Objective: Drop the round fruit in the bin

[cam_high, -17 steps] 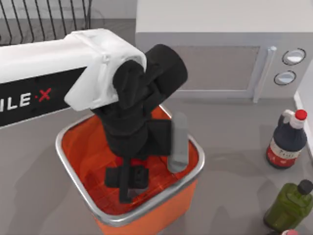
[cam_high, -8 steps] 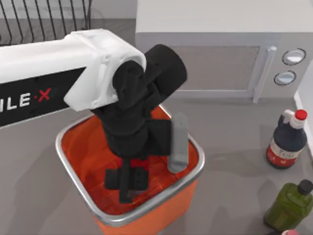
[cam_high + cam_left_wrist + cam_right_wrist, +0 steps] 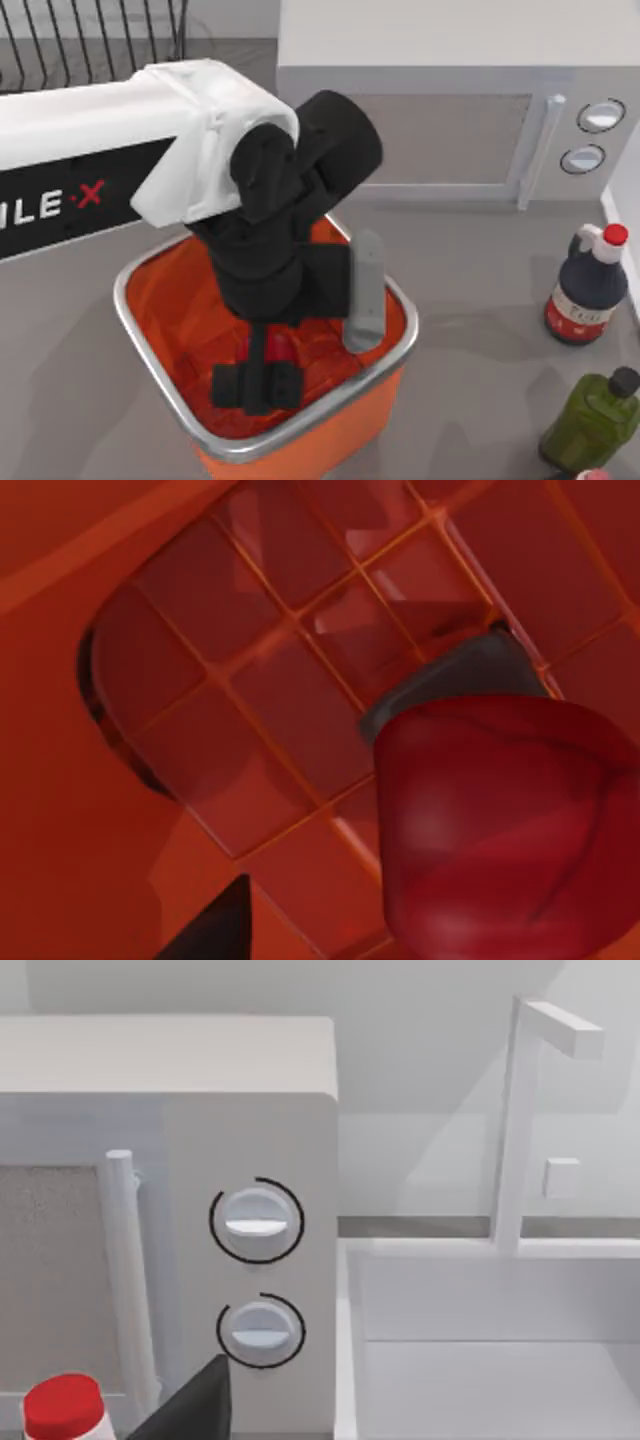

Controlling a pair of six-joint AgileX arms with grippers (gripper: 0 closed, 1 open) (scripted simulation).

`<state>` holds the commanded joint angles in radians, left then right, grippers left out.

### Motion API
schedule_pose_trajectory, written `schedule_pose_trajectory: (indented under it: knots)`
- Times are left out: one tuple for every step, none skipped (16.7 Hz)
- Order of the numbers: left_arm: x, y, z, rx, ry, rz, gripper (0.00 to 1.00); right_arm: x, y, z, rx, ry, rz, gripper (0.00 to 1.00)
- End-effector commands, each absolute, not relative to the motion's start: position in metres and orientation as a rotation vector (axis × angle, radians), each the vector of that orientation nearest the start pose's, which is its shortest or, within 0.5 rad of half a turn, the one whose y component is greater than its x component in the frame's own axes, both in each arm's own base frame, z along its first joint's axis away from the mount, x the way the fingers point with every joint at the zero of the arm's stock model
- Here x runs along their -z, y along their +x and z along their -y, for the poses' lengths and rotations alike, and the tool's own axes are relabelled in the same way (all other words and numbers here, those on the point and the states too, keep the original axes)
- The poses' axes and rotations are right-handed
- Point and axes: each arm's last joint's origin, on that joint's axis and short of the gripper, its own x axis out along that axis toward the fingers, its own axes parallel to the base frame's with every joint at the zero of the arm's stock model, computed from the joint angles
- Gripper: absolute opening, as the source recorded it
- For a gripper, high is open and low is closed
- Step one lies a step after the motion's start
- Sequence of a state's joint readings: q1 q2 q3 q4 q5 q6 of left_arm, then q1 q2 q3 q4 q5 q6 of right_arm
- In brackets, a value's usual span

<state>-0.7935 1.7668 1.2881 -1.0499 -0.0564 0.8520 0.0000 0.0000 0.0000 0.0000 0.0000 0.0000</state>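
The bin (image 3: 310, 450) sits where it did 1 second ago, at the near middle of the desk (image 3: 480, 340), with my left arm reaching down into it from the top view's left. What changed is at the arm's end. The left tool (image 3: 255, 385) has stayed in place inside the bin, but its black finger block now reads wider and squatter from above than it did half a second ago. The left wrist view agrees: its 2 fingers stand apart, 1 dark tip (image 3: 215, 930) well clear of the round fruit (image 3: 510, 830), the other grey pad just behind it. From above, more of the round fruit's red shows than before, just beyond the finger block and over the brick-patterned floor. I judge this to be the release itself. The fruit is already inside the walls, so the drop is all but made, though I cannot tell whether it has left the grey pad yet.

The desk is plain grey and flat. A white microwave (image 3: 440, 120) stands along the far edge, with a black wire rack (image 3: 90, 40) in the far left corner. A green bottle (image 3: 595, 420) and a dark bottle (image 3: 587, 290) with a red cap stand at the right. My right arm is parked on that side, its camera facing the microwave's 2 dials.
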Motion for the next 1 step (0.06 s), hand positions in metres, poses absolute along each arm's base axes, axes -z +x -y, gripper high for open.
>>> schedule_pose_trajectory:
  knots:
    - [-0.2003, 0.2321, 0.2297, 1.202, 1.302, -1.133, 1.00, -0.1600, 0.1057, 0.0012, 0.000, 0.000, 0.000, 1.00]
